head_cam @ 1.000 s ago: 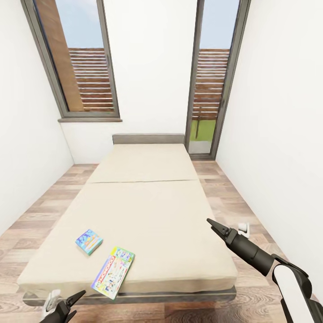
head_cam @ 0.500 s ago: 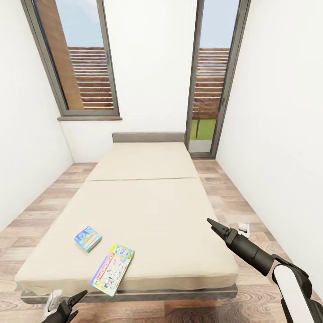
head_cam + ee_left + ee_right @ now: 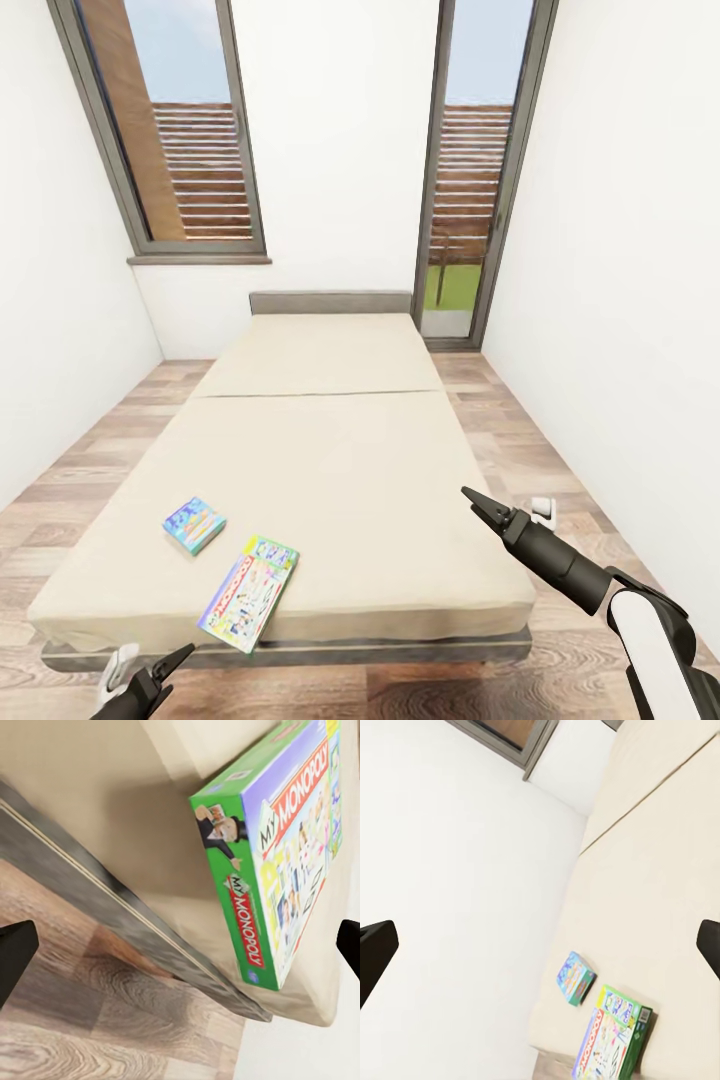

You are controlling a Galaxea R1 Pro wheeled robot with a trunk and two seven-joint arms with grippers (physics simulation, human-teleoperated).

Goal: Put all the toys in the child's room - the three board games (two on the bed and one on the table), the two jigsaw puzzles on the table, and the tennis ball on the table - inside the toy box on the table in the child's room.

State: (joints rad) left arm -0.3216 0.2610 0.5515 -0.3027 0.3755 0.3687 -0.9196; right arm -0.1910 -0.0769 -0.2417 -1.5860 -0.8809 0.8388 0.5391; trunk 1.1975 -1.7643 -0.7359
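- In the head view, a long bed with a beige mattress (image 3: pixel 330 450) and a grey frame stood lengthwise on the wooden plank floor (image 3: pixel 520 440), its grey headboard against the white far wall.
- Two flat board games lay on the near left part of the mattress. The small blue game box (image 3: pixel 194 524) was close to the left edge, and the larger green and white Monopoly box (image 3: pixel 248 592) lay just beside it, nearer to the foot, with one corner hanging over the foot edge.
- The black left gripper (image 3: pixel 150 685) was at the bottom left, below the foot of the bed, with its fingers spread apart and holding nothing.
- The black right gripper (image 3: pixel 478 502) pointed over the right edge of the bed. Its fingers seemed close together in this view, and nothing was between them.
- In the left wrist view, the Monopoly box (image 3: pixel 281 862) was close, lying on the mattress corner above the grey bed frame (image 3: pixel 112 907). The dark fingertips (image 3: pixel 15 952) stood far apart at both sides of the picture, so this gripper was released.
- In the right wrist view, both games lay on the mattress, the blue box (image 3: pixel 575 978) near the Monopoly box (image 3: pixel 611 1042). The two fingertips (image 3: pixel 375 952) were wide apart here also, so the right gripper was released and empty.
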